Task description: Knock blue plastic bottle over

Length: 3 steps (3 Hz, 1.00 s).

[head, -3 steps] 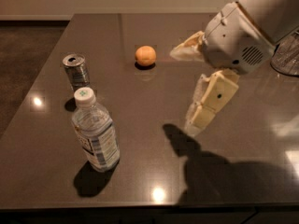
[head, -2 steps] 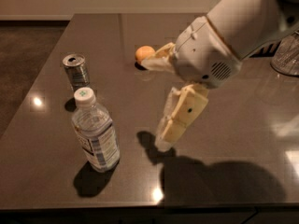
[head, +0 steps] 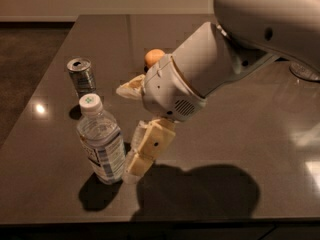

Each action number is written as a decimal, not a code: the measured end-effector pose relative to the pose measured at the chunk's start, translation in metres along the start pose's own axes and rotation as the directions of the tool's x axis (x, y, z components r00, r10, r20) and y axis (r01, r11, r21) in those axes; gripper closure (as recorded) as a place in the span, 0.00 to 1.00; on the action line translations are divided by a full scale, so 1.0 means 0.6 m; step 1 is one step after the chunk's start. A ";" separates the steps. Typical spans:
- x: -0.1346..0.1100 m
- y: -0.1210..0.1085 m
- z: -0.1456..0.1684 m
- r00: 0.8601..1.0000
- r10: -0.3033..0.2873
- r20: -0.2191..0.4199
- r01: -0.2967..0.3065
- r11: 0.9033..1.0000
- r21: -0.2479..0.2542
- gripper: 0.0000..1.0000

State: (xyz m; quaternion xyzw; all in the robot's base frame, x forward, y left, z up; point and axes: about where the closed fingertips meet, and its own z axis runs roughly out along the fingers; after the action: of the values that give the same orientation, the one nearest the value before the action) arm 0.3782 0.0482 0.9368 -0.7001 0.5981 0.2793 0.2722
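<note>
The blue plastic bottle [head: 101, 141] stands upright near the table's front left, clear with a white cap bearing a green mark and a blue-and-white label. My gripper [head: 127, 129] is just to its right, open and empty. Its near finger [head: 146, 151] reaches down beside the bottle's lower half, touching it or almost so. The far finger [head: 131, 90] points left behind the bottle's cap.
A silver drink can [head: 82, 77] stands upright behind the bottle. An orange [head: 153, 58] lies farther back, partly hidden by my arm. The dark table [head: 260, 134] has its front edge close below the bottle. A round object [head: 305, 70] sits at the far right.
My gripper and arm have swept left across the table, from the right side to right beside the bottle. The bottle, can and orange have not moved.
</note>
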 end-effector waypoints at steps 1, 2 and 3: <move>-0.009 0.005 0.023 1.000 0.003 0.026 -0.002 1.000 -0.012 0.00; -0.032 0.008 0.032 0.998 -0.011 0.062 0.012 1.000 -0.017 0.16; -0.047 0.011 0.037 0.996 -0.005 0.093 0.007 1.000 -0.030 0.40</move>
State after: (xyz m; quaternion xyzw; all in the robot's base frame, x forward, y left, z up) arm 0.3668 0.0826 0.9411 -0.6923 0.5784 0.3198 0.2899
